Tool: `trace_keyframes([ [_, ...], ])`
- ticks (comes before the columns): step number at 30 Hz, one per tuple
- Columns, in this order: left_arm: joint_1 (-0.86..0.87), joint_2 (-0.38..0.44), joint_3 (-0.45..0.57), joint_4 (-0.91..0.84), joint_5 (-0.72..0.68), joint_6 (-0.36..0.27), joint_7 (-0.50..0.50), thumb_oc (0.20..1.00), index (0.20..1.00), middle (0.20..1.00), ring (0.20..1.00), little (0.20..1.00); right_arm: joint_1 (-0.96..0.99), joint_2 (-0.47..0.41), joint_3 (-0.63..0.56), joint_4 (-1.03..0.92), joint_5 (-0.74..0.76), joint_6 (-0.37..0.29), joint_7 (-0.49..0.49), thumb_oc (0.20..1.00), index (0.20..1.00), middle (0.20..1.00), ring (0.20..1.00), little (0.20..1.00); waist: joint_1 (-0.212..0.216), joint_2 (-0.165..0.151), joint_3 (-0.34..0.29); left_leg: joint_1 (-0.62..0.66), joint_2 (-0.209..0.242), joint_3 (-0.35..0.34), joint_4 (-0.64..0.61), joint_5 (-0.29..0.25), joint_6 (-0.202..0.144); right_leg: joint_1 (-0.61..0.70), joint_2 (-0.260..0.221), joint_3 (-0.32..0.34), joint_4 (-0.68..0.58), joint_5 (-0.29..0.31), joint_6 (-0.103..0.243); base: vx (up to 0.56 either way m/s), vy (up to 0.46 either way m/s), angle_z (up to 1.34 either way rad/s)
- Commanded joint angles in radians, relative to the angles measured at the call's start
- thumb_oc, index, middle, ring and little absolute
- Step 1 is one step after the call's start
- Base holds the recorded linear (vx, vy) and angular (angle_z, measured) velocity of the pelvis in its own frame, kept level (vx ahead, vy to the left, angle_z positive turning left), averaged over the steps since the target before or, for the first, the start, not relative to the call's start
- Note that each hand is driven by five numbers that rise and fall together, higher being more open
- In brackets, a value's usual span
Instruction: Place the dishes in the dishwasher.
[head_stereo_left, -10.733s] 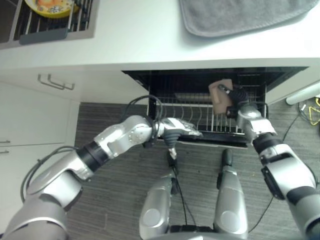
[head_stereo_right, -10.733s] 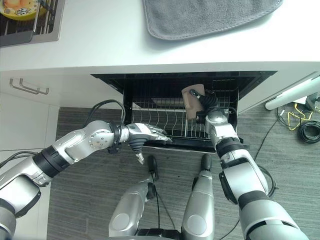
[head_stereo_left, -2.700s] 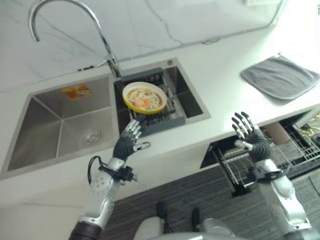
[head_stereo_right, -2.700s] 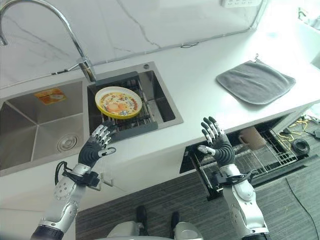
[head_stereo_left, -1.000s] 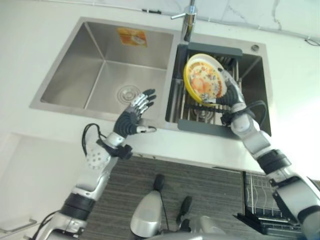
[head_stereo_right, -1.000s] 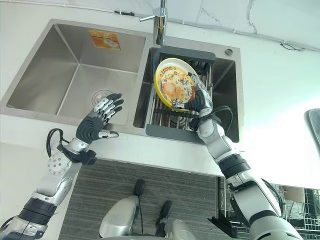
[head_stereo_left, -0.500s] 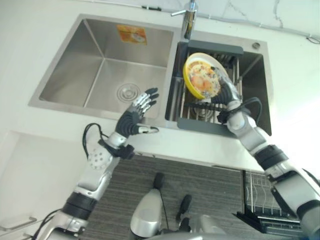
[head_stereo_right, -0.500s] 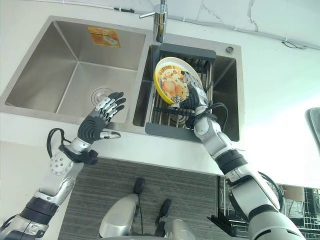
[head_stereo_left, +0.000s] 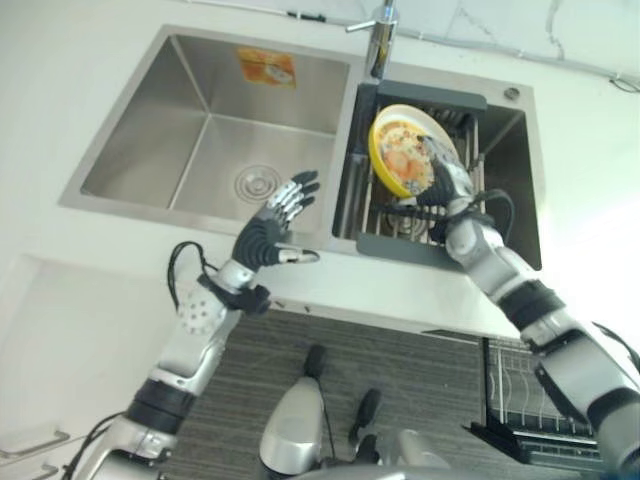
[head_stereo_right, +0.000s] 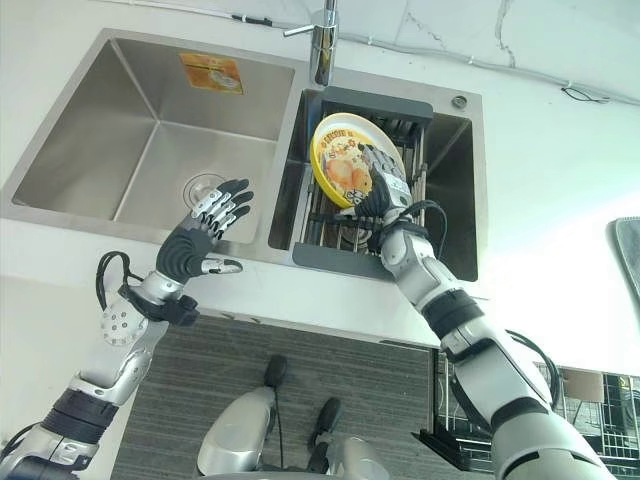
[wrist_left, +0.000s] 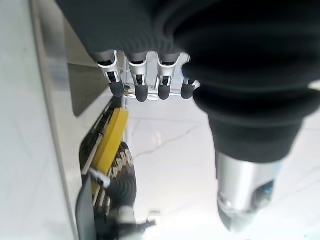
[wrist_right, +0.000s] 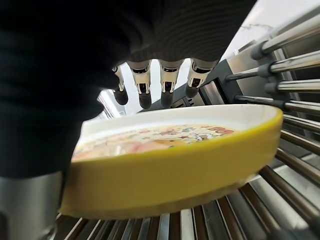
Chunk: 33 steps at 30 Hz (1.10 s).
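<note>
1. We have the yellow plate (head_stereo_right: 345, 165) in front of us, a printed picture on its face, tilted up on its edge in the wire rack (head_stereo_right: 345, 232) that sits in the right basin of the sink (head_stereo_right: 150, 150).
2. Our right hand (head_stereo_right: 378, 190) is at the plate, fingers laid across its printed face. The right wrist view shows the fingers (wrist_right: 167, 80) reaching over the plate's white inner rim, while the thumb sits low beside the yellow outer rim.
3. The fingers bend only a little over the plate. We cannot tell for sure from these views whether the thumb presses the back of the plate, but the hand is open at the rim, not holding the plate yet.
4. The plate's lower edge is down among the rack's bars (wrist_right: 280, 185), so it rests on the rack with the hand on it.
5. Our left hand (head_stereo_right: 195, 245) hangs in the air over the near rim of the left basin, fingers spread and straight, thumb out to the side, touching nothing and holding nothing.
6. The left wrist view shows those straight fingers (wrist_left: 137, 75) in a row, and past them the plate edge-on with the right hand against it.
7. The faucet (head_stereo_right: 320, 45) stands behind the divider between the two basins.
8. The white countertop (head_stereo_right: 560, 200) runs around the sink.
9. A dark ribbed floor (head_stereo_right: 330, 370) shows below the counter's front edge.
10. At the lower right a wire dishwasher rack (head_stereo_right: 600, 400) peeks out from under the counter.
</note>
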Motion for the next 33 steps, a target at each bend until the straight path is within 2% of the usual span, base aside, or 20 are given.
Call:
trace_keyframes([
  [1,-0.03,0.003,-0.011,-0.05,-0.025,-0.071,0.009,1.0,1.0,1.0,1.0,1.0,-0.005,0.02,0.062,-0.019,-0.041,0.015,-0.047,1.0,1.0,1.0,1.0,1.0,0.034,0.026,-0.01,-0.004,-0.018,-0.023,0.009,-0.076,0.02,-0.103,-0.019,0.062,0.097,0.034,0.04,-0.07,0.032,0.06],
  [14,-0.065,0.006,-0.041,-0.062,-0.009,-0.075,0.054,1.0,1.0,1.0,1.0,1.0,-0.075,0.009,0.136,0.004,-0.12,0.038,-0.059,1.0,1.0,1.0,1.0,1.0,0.04,0.035,0.017,-0.033,-0.028,-0.025,0.024,-0.072,0.024,-0.14,-0.028,0.052,0.126,0.034,0.041,-0.01,0.017,0.01],
  [24,-0.081,0.007,-0.05,-0.058,-0.016,-0.1,0.068,1.0,1.0,1.0,1.0,1.0,-0.105,0.018,0.18,0.035,-0.147,0.098,-0.022,1.0,1.0,1.0,1.0,1.0,0.04,0.049,0.037,-0.05,-0.031,-0.019,0.022,-0.064,0.025,-0.169,-0.034,0.047,0.14,0.035,0.042,-0.03,0.031,0.0],
  [31,-0.088,0.008,-0.056,-0.057,-0.007,-0.102,0.08,1.0,1.0,1.0,1.0,1.0,-0.108,0.015,0.18,0.067,-0.149,0.131,-0.039,1.0,1.0,1.0,1.0,1.0,0.039,0.049,0.046,-0.05,-0.03,-0.01,0.02,-0.064,0.027,-0.177,-0.038,0.043,0.149,0.04,0.047,0.0,0.0,0.0],
  [32,-0.09,0.008,-0.059,-0.057,-0.007,-0.103,0.084,1.0,1.0,1.0,1.0,1.0,-0.111,0.016,0.18,0.074,-0.144,0.138,-0.045,0.624,0.624,0.624,0.624,0.624,0.038,0.05,0.047,-0.051,-0.03,-0.009,0.02,-0.063,0.027,-0.18,-0.038,0.044,0.151,0.04,0.048,0.0,0.0,0.0],
  [33,-0.09,0.007,-0.059,-0.056,-0.006,-0.104,0.086,1.0,1.0,1.0,1.0,1.0,-0.111,0.016,0.18,0.077,-0.142,0.141,-0.048,0.391,0.391,0.391,0.391,0.391,0.038,0.051,0.047,-0.051,-0.03,-0.009,0.019,-0.063,0.027,-0.181,-0.038,0.045,0.152,0.04,0.048,-0.02,0.036,0.0],
])
